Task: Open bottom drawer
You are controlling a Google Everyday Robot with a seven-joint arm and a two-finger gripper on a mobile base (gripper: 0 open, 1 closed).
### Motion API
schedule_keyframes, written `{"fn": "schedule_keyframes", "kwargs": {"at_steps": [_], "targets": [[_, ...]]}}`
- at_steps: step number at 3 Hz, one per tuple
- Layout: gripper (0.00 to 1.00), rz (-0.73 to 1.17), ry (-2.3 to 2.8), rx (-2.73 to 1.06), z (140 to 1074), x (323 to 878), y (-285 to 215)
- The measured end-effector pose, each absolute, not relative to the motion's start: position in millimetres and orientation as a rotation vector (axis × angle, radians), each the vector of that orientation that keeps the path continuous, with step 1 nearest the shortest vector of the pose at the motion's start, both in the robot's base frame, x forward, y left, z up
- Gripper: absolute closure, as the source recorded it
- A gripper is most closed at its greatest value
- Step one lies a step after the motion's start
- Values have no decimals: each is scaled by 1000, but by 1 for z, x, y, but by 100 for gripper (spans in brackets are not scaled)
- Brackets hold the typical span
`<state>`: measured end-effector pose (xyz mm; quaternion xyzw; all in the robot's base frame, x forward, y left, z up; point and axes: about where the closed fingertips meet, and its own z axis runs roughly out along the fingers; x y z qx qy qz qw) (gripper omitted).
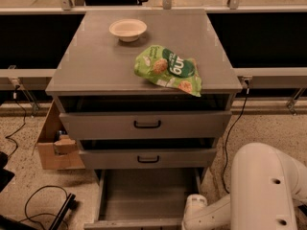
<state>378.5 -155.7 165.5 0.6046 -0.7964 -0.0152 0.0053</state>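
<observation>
The bottom drawer (134,223) of the grey cabinet stands pulled far out. Its bare inside shows, and its front panel sits at the lower edge of the camera view, with the black loop handle cut off below. My white arm (264,186) fills the lower right corner. Its wrist (194,209) reaches left to the drawer's right front corner. My gripper is beyond the wrist, below the picture's lower edge, so it does not show.
The top drawer (146,124) and middle drawer (147,158) stand slightly ajar above. A white bowl (127,29) and a green snack bag (168,68) lie on the cabinet top. A cardboard box (57,145) and black cables (43,200) lie on the floor at left.
</observation>
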Motion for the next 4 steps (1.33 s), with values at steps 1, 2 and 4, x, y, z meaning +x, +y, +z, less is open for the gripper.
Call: {"fn": "schedule_keyframes", "kwargs": {"at_steps": [1, 2, 4], "targets": [[87, -48, -2494, 1893, 170, 378, -156], [100, -48, -2493, 1893, 170, 378, -156], [100, -34, -2483, 1888, 176, 366, -153]]}}
